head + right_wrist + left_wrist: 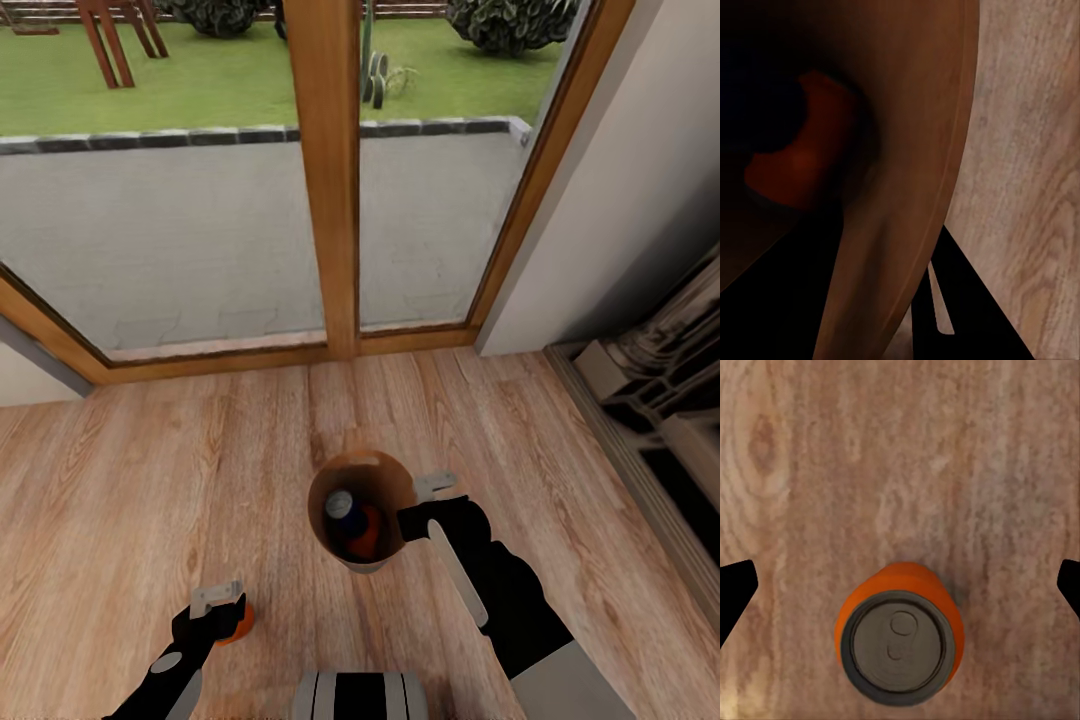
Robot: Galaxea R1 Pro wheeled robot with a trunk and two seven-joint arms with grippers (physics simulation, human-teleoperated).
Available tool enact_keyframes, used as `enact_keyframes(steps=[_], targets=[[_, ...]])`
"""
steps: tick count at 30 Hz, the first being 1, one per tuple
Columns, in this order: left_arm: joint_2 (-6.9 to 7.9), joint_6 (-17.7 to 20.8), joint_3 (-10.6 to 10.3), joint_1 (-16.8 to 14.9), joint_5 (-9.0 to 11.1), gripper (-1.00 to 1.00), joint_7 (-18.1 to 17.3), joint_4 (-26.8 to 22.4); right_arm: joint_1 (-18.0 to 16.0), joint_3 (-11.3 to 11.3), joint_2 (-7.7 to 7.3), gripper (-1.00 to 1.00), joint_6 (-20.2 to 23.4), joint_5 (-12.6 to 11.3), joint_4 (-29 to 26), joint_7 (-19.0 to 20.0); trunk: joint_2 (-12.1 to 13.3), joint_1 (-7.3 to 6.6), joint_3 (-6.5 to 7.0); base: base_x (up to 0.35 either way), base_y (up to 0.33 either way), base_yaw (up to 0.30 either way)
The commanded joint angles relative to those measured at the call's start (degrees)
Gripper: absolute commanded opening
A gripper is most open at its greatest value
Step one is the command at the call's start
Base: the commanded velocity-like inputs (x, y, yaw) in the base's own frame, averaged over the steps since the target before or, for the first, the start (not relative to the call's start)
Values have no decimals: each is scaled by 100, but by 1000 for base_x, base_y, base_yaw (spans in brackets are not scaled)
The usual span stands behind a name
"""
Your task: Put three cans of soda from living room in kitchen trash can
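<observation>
The last orange can (pixel 898 634) stands upright on the wood floor (pixel 130 480) directly under the spread-open left gripper (pixel 217 598), while the right gripper (pixel 428 500) clasps the rim of the trash can (pixel 325 490) nearby.

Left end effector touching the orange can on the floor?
Apart. The left wrist view shows the orange can upright with bare floor between it and both fingertips.

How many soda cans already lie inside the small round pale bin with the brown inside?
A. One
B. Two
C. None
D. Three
B: the head view shows a dark blue silver-topped can and an orange can inside the bin, while the other orange can stands on the wood floor by the left gripper.
</observation>
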Motion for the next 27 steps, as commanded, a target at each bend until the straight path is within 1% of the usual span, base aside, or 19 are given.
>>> enact_keyframes(steps=[1,5,6,10,27], targets=[[1,0,0,2,0,100,0,0,-2,1,1,-100,-14,-101,-9,1,0,-1,-9,0,0,0],[0,0,2,2,0,100,0,0,-2,-5,0,-100,7,-100,-351,1,0,-1,-46,0,0,0],[0,0,5,1,0,100,0,0,-2,-7,0,-100,14,-100,-513,-3,0,-1,-56,0,0,0],[1,0,5,0,0,100,0,0,-4,-13,0,-100,24,-99,-774,-7,0,-1,-93,0,0,0],[3,0,6,0,0,100,0,0,-5,-16,0,-100,27,-99,-847,-8,0,-1,-251,0,0,0]])
